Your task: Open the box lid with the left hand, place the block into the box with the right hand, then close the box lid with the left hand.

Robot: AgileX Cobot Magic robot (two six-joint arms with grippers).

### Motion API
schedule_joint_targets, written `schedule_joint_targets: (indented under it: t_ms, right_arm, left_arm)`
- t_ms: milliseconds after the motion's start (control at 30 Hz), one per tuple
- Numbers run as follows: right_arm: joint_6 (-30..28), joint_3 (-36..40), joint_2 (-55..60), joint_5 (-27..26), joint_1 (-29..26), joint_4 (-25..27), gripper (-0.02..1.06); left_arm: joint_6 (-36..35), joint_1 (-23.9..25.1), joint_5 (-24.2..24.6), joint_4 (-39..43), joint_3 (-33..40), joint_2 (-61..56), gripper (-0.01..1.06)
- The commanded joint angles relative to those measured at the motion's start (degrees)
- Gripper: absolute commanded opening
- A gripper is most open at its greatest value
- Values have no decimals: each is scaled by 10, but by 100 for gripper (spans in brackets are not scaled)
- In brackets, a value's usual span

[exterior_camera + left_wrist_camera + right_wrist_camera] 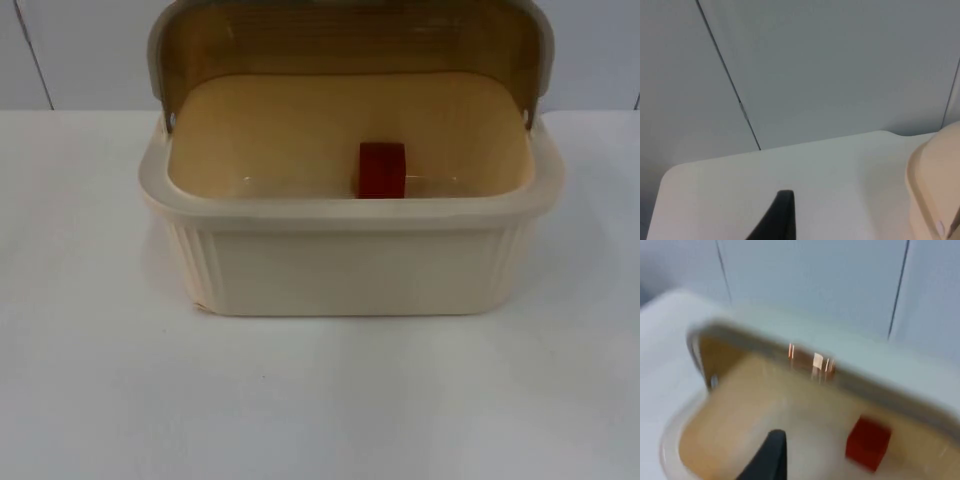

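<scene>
Top view: cream box (350,265) with lid (350,40) raised, red block (382,170) inside; only closing remains. Left wrist view: left gripper (777,220) beside box, jaw state unclear. Right wrist view: right gripper (771,456) above block, jaws indeterminate.

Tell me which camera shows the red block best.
The top view: the red block sits sharp and centred on the floor of the open box, its lower edge cut by the near rim. The right wrist view shows it blurred inside the box. The left wrist view catches a corner of the box.
</scene>
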Motion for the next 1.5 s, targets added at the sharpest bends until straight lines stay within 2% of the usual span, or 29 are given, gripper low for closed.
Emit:
schedule_joint_targets:
  t_ms: [0, 100, 233, 367, 500, 567, 600, 633, 700, 767, 1000, 1233, 1300, 1467]
  right_arm:
    - [4, -21, -25, 22, -3, -4, 105]
    - [-15, -74, -56, 76, -3, -6, 105]
    - [-15, -111, -72, 104, -11, -7, 105]
    - [-29, -144, -82, 134, -41, -7, 105]
    - [-73, -174, -82, 159, -100, 13, 105]
    - [-124, -180, -82, 160, -153, 78, 105]
    - [-124, -180, -82, 160, -153, 78, 105]
    - [-144, -181, -82, 159, -173, 105, 105]
    - [-209, -181, -82, 157, -233, 194, 105]
    - [-267, -181, -82, 159, -287, 243, 105]
    - [-265, -181, -82, 188, -398, 199, 105]
    - [-254, -181, -82, 207, -429, 193, 105]
    - [-218, -181, -82, 216, -433, 193, 105]
    - [-208, -181, -82, 223, -433, 198, 105]
  left_arm:
    - [-1, -4, -8, 1, 3, -3, 103]
    - [-1, -4, -9, 1, 3, -3, 103]
    - [-1, -4, -10, -2, 3, -3, 103]
    - [-1, -4, -10, -2, 3, -3, 103]
    - [-1, -4, -10, -2, 3, -3, 103]
    - [-1, -4, -11, -2, 3, -3, 103]
    - [-1, -4, -11, -2, 3, -3, 103]
    - [-1, -4, -11, -2, 3, -3, 103]
    - [-1, -4, -10, -1, 3, -3, 103]
    - [-1, -4, -10, -1, 3, -3, 103]
    - [-1, -4, -10, -1, 3, -3, 103]
    - [-4, -4, -11, -2, 3, -3, 103]
    - [-6, -4, -13, -5, 3, -3, 103]
    - [-6, -4, -20, -16, 3, -2, 103]
